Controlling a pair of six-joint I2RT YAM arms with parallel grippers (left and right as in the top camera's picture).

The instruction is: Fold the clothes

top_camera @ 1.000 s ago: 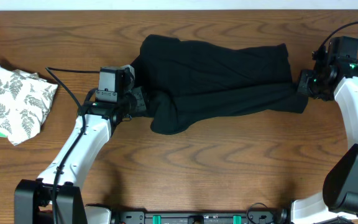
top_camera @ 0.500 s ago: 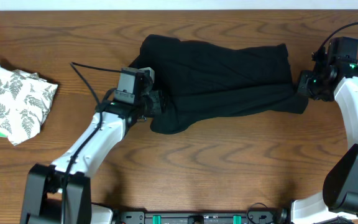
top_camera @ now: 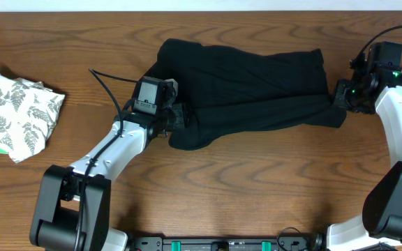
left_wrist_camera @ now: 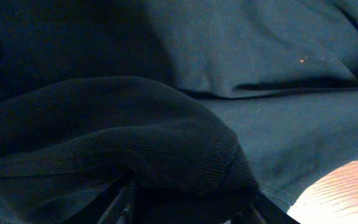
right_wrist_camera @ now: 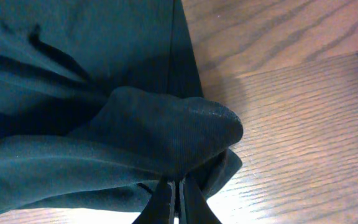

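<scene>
Shifted left tool [top_camera: 179, 117] rightward, pinching garment [top_camera: 257, 77] fold, with right tool [top_camera: 340, 98] clamped on corner. Keep taut, carry fold across evenly.

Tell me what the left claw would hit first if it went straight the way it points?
The black garment. The left claw points right, straight into the bunched cloth that drapes over it, so it would probably push into more fabric at once.
</scene>
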